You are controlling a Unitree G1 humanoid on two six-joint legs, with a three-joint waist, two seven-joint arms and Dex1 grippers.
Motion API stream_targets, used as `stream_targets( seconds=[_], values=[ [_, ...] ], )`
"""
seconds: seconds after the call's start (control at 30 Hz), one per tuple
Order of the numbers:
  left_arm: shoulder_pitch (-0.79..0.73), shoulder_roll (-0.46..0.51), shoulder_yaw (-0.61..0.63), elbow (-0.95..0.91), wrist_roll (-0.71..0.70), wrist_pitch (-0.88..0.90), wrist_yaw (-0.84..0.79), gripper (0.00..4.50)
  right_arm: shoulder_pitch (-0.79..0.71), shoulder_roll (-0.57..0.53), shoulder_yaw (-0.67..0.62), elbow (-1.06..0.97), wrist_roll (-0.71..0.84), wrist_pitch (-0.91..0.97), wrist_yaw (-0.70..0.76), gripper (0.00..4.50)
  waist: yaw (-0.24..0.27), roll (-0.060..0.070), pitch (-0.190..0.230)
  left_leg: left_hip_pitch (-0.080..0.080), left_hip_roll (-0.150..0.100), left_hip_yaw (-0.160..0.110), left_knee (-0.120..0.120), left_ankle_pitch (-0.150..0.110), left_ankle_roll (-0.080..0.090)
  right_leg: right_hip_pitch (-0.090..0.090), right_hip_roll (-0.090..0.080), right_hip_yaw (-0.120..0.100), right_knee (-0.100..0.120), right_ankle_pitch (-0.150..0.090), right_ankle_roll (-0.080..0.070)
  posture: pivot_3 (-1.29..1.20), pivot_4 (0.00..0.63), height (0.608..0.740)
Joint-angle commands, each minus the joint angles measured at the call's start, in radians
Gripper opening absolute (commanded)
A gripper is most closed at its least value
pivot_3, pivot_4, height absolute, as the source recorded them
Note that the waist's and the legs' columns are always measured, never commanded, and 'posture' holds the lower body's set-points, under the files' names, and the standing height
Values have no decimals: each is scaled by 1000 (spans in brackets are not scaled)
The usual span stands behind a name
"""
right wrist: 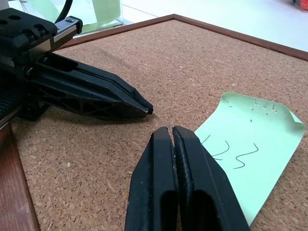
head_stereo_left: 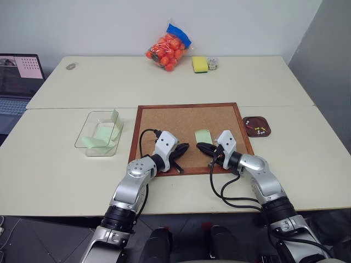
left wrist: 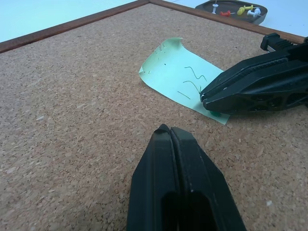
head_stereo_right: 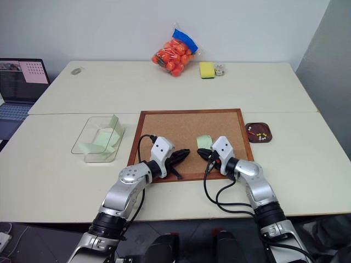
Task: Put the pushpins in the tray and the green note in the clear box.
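Currently, line by line:
Green note (head_stereo_left: 203, 135): lying flat on the cork board (head_stereo_left: 164, 123), toward its right half, with black squiggles on it and one far corner curling up.
Right gripper (right wrist: 172, 129): fingers pressing together, no gap between them, tips sitting at the near edge of the green note; whether paper is pinched between them I cannot tell.
Left gripper (left wrist: 168, 130): fingers likewise pressing fully together, holding nothing, hanging low over bare cork just beside the note (the two grippers are pointing toward each other across the board).
Pushpins (left wrist: 240, 9): lying in the tray (head_stereo_left: 256, 126), with white, yellow and red heads showing.
Tray: sitting on the worktop (head_stereo_left: 49, 164) just off the cork board's right edge.
Clear box (head_stereo_left: 100, 133): standing on the worktop to the left of the board, near its left edge, already holding pale green slips, one leaning against a wall.
Far side of the worktop: a bag of orange-red balls (head_stereo_left: 169, 48), a yellow sponge (head_stereo_left: 199, 64) and a small jar (head_stereo_left: 213, 63) beside it.
Laptop (head_stereo_left: 19, 76): sitting open at the left edge.
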Motion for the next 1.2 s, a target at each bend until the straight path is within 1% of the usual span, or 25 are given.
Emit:
stream_targets(
  seconds=[0.03,0.4,0.6,0.77,0.83,0.87,0.97,1.07,1.2],
  values=[
    [23,1,-20,10,3,16,-2,0,-6,-18,-31,-122,50,27,25,69,1,0,0,0,0,0,0,0,0,0,0,0,0,0,0,0,150,740],
    [8,-2,-25,25,8,1,-5,0,-27,-71,-60,-296,104,142,42,69,2,0,0,0,0,-2,0,0,0,0,0,-1,0,0,0,0,150,740],
    [1,-4,-33,33,16,-17,-3,0,-32,-85,-60,-306,109,154,44,69,2,0,0,0,0,-2,0,0,0,0,0,-1,0,0,0,0,150,740],
    [-23,16,-31,17,44,-109,-4,0,-27,-104,-62,-307,119,157,64,69,3,0,0,-1,0,-2,0,0,0,0,0,-1,0,0,0,0,150,740],
    [-32,33,-25,-7,25,-119,-38,377,-35,-111,-69,-302,128,163,69,0,3,0,0,-1,0,-2,1,0,0,0,0,-1,0,0,0,0,150,740],
    [-36,39,-20,-19,12,-117,-52,464,-41,-113,-72,-298,131,164,69,0,2,0,0,-1,0,-2,0,0,0,0,0,-1,0,0,0,0,150,740],
    [-36,45,1,-63,-41,-74,-79,1108,-57,-114,-86,-292,141,168,56,0,1,0,0,-2,0,-1,0,0,0,-1,0,-1,0,0,0,0,150,740],
    [-17,34,30,-111,-109,-8,-87,1565,-66,-116,-95,-297,144,175,47,0,1,-1,1,-2,0,-1,0,0,0,-2,0,-1,0,0,0,0,150,740],
    [11,6,72,-175,-209,93,-71,2329,-72,-118,-113,-305,145,179,37,0,0,-1,1,-2,0,-2,0,0,0,-2,0,-1,0,0,0,0,150,740]
  ],
)
